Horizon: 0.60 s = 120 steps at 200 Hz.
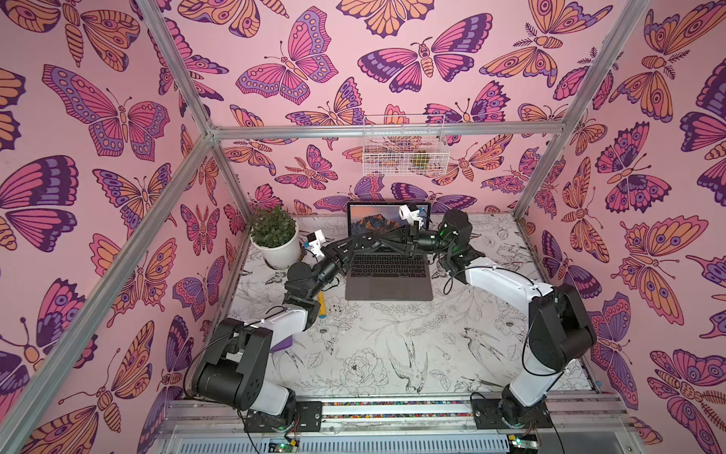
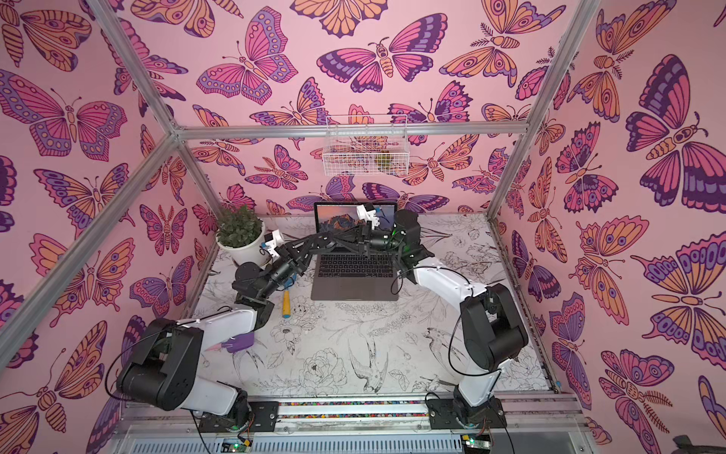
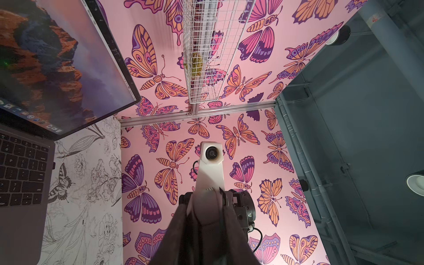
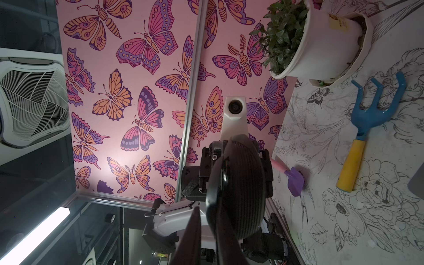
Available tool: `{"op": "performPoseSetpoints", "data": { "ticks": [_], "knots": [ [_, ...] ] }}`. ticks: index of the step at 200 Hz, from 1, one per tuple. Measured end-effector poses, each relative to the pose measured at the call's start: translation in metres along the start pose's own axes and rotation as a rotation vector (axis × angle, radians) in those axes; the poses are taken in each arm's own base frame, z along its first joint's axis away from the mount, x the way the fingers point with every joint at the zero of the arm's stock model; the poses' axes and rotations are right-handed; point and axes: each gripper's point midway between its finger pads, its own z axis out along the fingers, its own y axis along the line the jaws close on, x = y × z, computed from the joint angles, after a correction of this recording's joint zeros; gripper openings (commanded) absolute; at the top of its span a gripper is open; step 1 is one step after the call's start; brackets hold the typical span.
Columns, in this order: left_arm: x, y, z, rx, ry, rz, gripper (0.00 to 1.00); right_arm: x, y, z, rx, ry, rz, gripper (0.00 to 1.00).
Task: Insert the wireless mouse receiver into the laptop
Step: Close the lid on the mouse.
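Wireless mouse [image 4: 241, 183] is being held in the air over the keyboard of the open laptop [image 1: 389, 285], which is lying flat on the table [image 1: 393, 346]. The likely purpose is for the receiver to be drawn out of the mouse before being plugged in. The mouse is being clamped by the left gripper [image 3: 204, 199], with dark fingers [image 3: 176, 236] being pressed against its two sides, while the right gripper [image 4: 206, 213] is being held nose to nose with it from the opposite side. The right jaws are slightly parted, though whether they are being opened cannot be told, and the receiver itself is not being made out.
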Motion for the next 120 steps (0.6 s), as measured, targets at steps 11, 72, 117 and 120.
{"op": "performPoseSetpoints", "data": {
  "ticks": [11,72,117,120],
  "knots": [
    [-0.0001,0.001,0.0001,-0.002,0.0,-0.001,0.0,0.0001,-0.0002,-0.0002,0.002,-0.001,-0.001,0.17],
    [-0.0002,0.0065,-0.0002,-0.014,-0.001,-0.007,0.0,0.0034,-0.0054,-0.0006,0.046,0.0,-0.014,0.19],
    [-0.0008,0.0074,-0.0001,-0.015,-0.004,-0.008,0.0,0.0057,-0.0045,0.0018,0.072,0.011,-0.032,0.2],
    [-0.0009,0.0077,-0.0001,-0.016,-0.004,-0.009,0.0,0.0059,-0.0048,0.0019,0.074,0.012,-0.033,0.2]
  ]
}}
